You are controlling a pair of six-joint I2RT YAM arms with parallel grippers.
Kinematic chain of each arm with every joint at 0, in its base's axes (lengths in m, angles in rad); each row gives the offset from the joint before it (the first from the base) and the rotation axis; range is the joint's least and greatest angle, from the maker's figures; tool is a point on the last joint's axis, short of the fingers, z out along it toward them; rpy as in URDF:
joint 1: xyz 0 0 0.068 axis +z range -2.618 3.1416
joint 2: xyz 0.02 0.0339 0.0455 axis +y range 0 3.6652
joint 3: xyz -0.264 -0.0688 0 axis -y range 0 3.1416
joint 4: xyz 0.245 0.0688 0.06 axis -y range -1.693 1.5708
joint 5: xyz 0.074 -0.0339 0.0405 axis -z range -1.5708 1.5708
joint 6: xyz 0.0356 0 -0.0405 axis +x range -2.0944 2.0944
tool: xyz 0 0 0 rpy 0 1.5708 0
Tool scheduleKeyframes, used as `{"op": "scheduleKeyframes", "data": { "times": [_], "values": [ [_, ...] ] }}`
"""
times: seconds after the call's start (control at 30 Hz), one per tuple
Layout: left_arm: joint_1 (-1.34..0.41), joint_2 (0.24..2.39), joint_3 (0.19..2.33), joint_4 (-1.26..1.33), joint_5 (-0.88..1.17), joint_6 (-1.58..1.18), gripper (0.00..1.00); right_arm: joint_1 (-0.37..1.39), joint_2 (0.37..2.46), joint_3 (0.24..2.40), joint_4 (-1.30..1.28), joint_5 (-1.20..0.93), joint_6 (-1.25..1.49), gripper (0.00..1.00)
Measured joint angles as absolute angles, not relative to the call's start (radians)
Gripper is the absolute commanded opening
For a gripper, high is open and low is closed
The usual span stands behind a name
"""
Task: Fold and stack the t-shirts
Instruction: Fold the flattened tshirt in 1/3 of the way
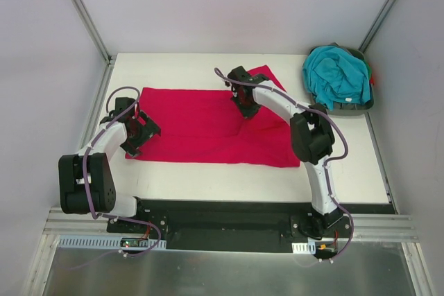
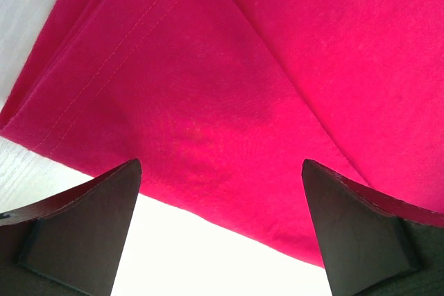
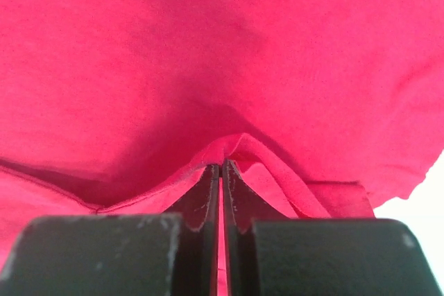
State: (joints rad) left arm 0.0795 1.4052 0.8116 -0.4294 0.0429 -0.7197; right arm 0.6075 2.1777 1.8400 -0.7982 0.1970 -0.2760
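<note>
A crimson-red t-shirt (image 1: pixel 201 126) lies spread across the middle of the white table. My right gripper (image 1: pixel 244 105) is shut on a pinched hem of it near its far right part; in the right wrist view red cloth (image 3: pixel 229 150) sits between the closed fingers. My left gripper (image 1: pixel 141 136) stands open at the shirt's near left corner, and the left wrist view shows the red corner (image 2: pixel 208 102) ahead of the wide-apart fingers (image 2: pixel 90 220), with nothing between them. A teal-turquoise t-shirt (image 1: pixel 336 75) lies bunched at the back right.
The teal shirt rests in a dark grey-green tray (image 1: pixel 350 107) at the table's back right corner. Grey walls and metal posts (image 1: pixel 83 12) enclose the table. The black base rail (image 1: pixel 222 216) runs along the near edge.
</note>
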Motion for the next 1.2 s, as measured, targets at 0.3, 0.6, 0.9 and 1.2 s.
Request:
{"op": "scheduleKeyframes", "data": {
  "times": [0.3,0.6,0.9,1.2],
  "values": [
    [0.08,1.405,0.811,-0.43,0.044,-0.718,0.99,0.607,2.218,1.87,-0.809,0.103,-0.38,0.18],
    [0.08,1.369,0.811,-0.43,0.045,-0.719,0.99,0.607,2.193,1.882,-0.803,0.076,-0.381,0.96],
    [0.08,1.376,0.886,-0.431,0.106,-0.72,0.99,0.539,1.809,1.443,-0.627,0.03,-0.165,0.96],
    [0.08,1.673,1.075,-0.381,0.177,-0.713,0.99,0.454,1.726,1.155,-0.495,-0.087,-0.012,0.96]
  ]
}}
